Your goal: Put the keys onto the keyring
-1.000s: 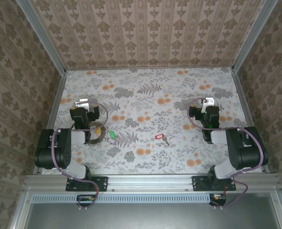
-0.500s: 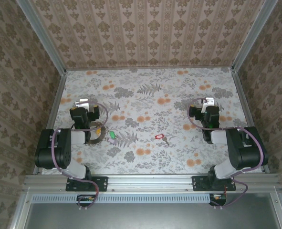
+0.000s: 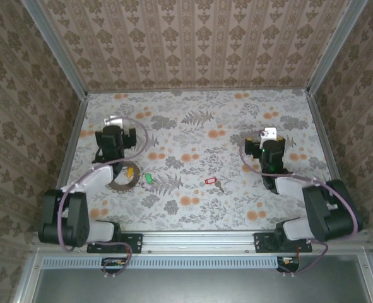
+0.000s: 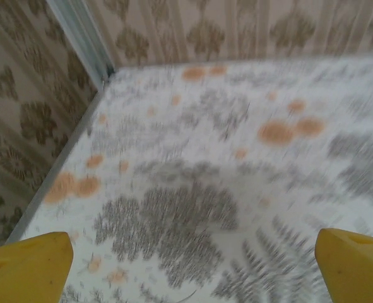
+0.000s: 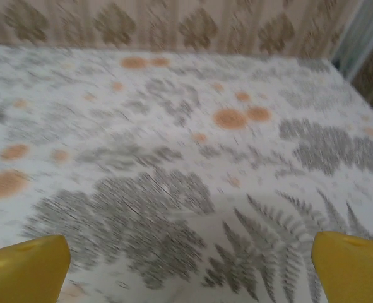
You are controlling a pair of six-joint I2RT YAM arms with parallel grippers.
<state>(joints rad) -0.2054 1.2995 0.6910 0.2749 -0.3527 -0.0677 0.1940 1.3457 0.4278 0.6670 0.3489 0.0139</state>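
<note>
Top external view: the keyring [image 3: 124,178] lies on the desk [image 3: 192,136] just nearer the arm bases than the left hand [image 3: 113,134], right beside that arm's forearm, which overlaps its left edge. It is a dark, grey-brown loop with a rough coiled look and carries a small yellow tag [image 3: 130,170] on its far right side. The green-tagged key [image 3: 148,180] sits just to the right of the ring, apart from it. The red-tagged key [image 3: 211,181], with a bit of silver metal showing at its right end, lies near the middle of the desk, between the two arms and to the near left of the right hand [image 3: 271,150], well apart from it.

Both hands are released and grasp nothing. In the left wrist view the yellow fingers [image 4: 28,265] stand wide at the bottom corners with only blurred desk between them; the right wrist view shows its yellow fingers [image 5: 25,268] spread the same way.

A white cover printed with grey ferns and orange blots lies flat over the desk. Brown damask wallpaper [image 3: 192,44] lines the three walls, and a pale metal rail [image 3: 199,238] runs along the near edge. Purple cables loop round each black arm. Nothing lies between either hand and the keys.
</note>
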